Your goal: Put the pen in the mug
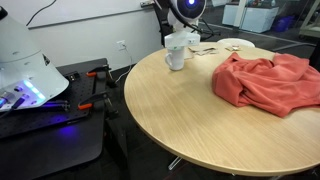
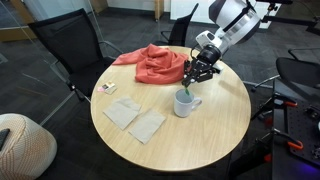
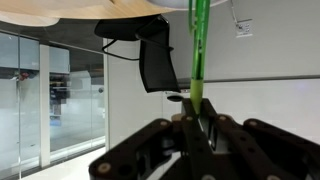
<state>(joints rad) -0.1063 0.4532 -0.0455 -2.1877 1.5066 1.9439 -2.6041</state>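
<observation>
Pen [image 3: 198,50] in pincer [image 3: 200,112] above mug [image 2: 184,104]

On your round table [image 2: 215,130] the mug [image 2: 184,103] stands near the middle. From it, the cloth [image 2: 155,65] lies at eleven o'clock and two napkins [image 2: 122,113] at eight. The gripper [image 2: 194,80] hangs just above the mug at one o'clock, with the pen [image 3: 198,50] upright between its fingers.
</observation>
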